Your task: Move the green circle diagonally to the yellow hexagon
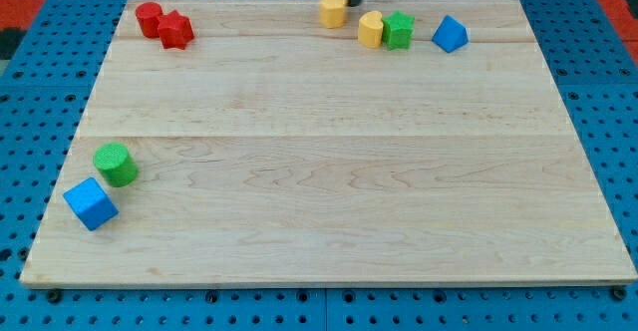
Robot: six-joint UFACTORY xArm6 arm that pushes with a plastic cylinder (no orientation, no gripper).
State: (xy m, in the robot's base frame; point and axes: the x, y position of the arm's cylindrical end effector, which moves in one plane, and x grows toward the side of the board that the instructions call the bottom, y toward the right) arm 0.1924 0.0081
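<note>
The green circle (116, 164) lies near the board's left edge, toward the view's bottom left. The yellow hexagon (333, 10) sits at the view's top, near the middle. My tip (353, 2) comes down at the view's top edge, just right of the yellow hexagon and close to it; contact cannot be told. The green circle is far from my tip, across the board to the lower left.
A blue cube (91, 203) sits just below-left of the green circle. A red circle (149, 19) and a red star (176, 30) lie top left. A yellow heart (371, 29), a green star (399, 30) and a blue block (450, 35) lie top right. The wooden board (329, 171) rests on a blue pegboard.
</note>
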